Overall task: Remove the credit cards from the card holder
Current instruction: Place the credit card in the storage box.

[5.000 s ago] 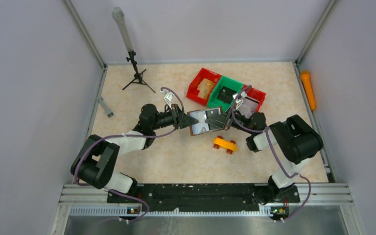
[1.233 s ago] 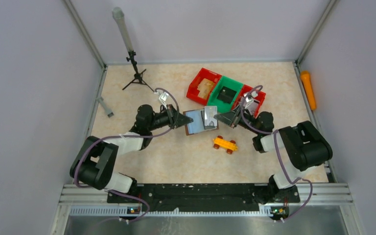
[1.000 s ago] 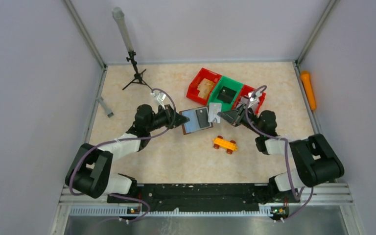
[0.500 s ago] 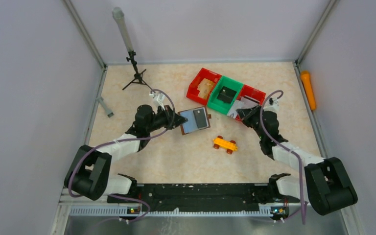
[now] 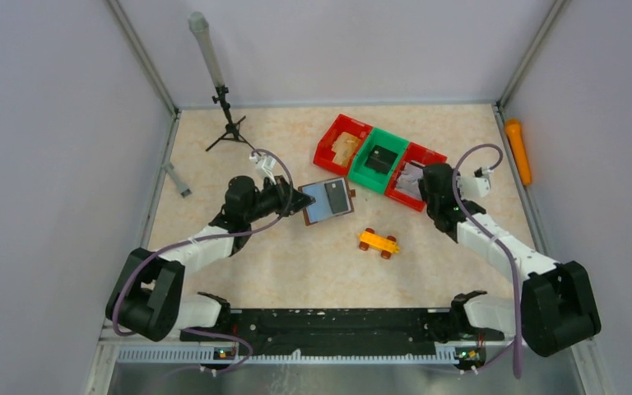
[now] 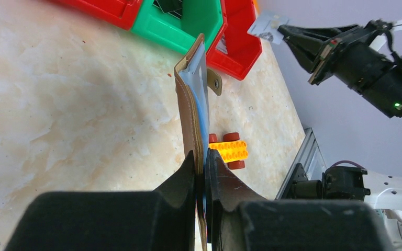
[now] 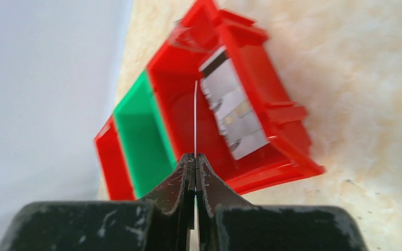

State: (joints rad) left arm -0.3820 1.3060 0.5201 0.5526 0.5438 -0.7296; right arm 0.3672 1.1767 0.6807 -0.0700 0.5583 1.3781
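My left gripper [image 5: 303,200] is shut on the near edge of the brown card holder [image 5: 329,200] and holds it open above the table, greyish-blue inside up. A black card [image 5: 339,197] sits in its pocket. In the left wrist view the card holder [image 6: 192,104] stands edge-on between my jaws [image 6: 202,157]. My right gripper [image 5: 417,178] is shut on a pale credit card [image 7: 196,115], seen edge-on over the right red bin [image 7: 288,151]. Another pale card with a black stripe [image 7: 230,117] lies in that bin.
A row of three bins stands at the back: red [image 5: 341,144], green [image 5: 376,158] with a dark item inside, red [image 5: 426,156]. An orange toy car [image 5: 378,242] lies below the card holder. A small tripod [image 5: 226,123], a grey tool [image 5: 177,179] and an orange cylinder [image 5: 517,151] lie near the walls.
My right gripper pulled a pale card out of the card holder and carried it right, over the right red bin. My left gripper kept hold of the card holder, shifting slightly left.
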